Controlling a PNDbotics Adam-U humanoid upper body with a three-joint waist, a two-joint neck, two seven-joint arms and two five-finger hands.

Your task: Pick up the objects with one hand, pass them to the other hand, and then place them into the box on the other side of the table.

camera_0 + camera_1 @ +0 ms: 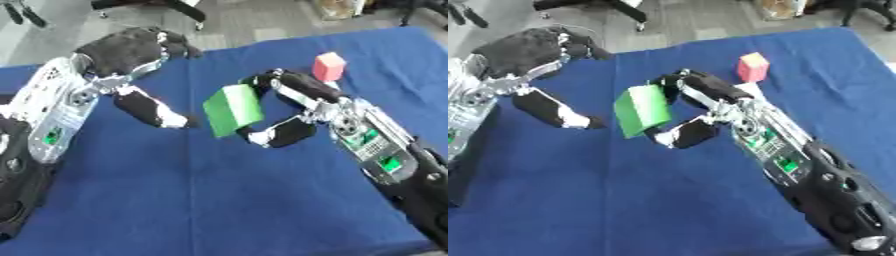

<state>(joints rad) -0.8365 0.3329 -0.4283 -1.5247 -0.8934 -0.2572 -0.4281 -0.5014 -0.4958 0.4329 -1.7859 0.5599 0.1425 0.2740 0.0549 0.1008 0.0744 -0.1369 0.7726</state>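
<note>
A green block [233, 109] hangs above the blue table, held on its right side between the fingers and thumb of my right hand [293, 95]. My left hand [131, 55] is just left of the block, fingers curved over the top and thumb [153, 111] low, near the block's left edge but not closed on it. A pink block [329, 66] stands upright on the cloth behind my right hand. No box shows on the table in either view.
The blue cloth-covered table [219, 200] fills the view, its far edge running along the top. Beyond it is grey floor with chair legs [188, 10]. The near half of the table holds only my forearms.
</note>
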